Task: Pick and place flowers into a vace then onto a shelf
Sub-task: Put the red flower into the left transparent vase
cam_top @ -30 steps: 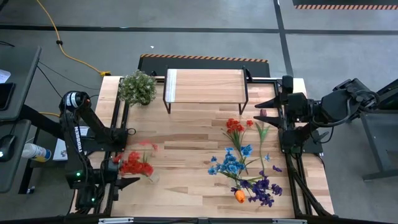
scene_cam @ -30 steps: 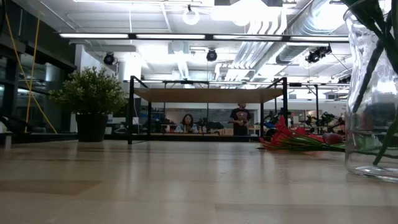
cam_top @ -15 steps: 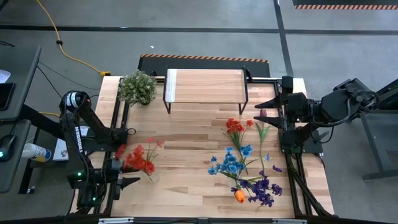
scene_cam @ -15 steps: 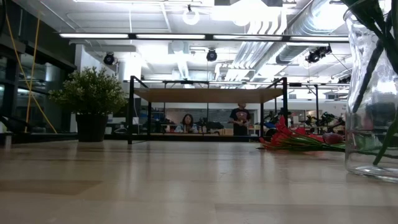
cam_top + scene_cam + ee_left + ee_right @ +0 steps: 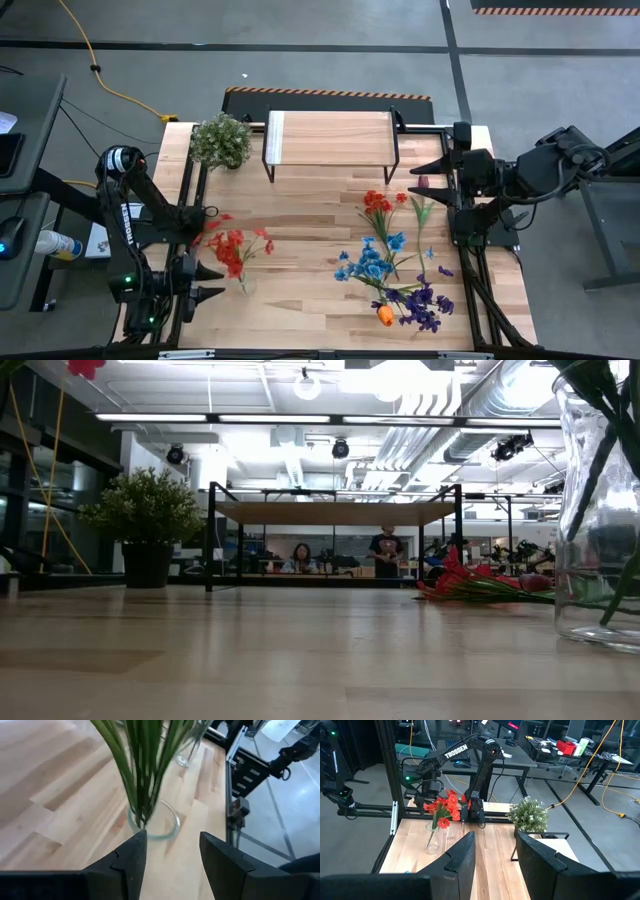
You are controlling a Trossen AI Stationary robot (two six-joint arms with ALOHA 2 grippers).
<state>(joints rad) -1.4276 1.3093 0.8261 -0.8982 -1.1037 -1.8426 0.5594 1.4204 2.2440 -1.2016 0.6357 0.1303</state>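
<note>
A clear glass vase (image 5: 243, 285) stands upright on the light wooden table (image 5: 300, 215), near its left front part, holding a bunch of red-bloomed flowers with long green stems (image 5: 232, 248). The left gripper (image 5: 208, 282) sits just beside the vase, on its left; its two dark fingers (image 5: 131, 857) are spread apart and hold nothing. In the left wrist view the vase base lies just beyond the fingertips, with the green stems rising from it.

More loose flowers (image 5: 392, 262) lie flat on the table's right half: red blooms nearest the back, blue ones in the middle, purple ones and an orange tulip (image 5: 385, 315) towards the front. They are well apart from both grippers.

The right gripper (image 5: 422, 182) hangs at the table's right edge, its fingers parted and empty.

The low shelf with a pale plank top and thin black legs (image 5: 330, 140) stands at the back centre, bare on top. A bushy pale-green potted plant (image 5: 221, 140) stands just left of it.
</note>
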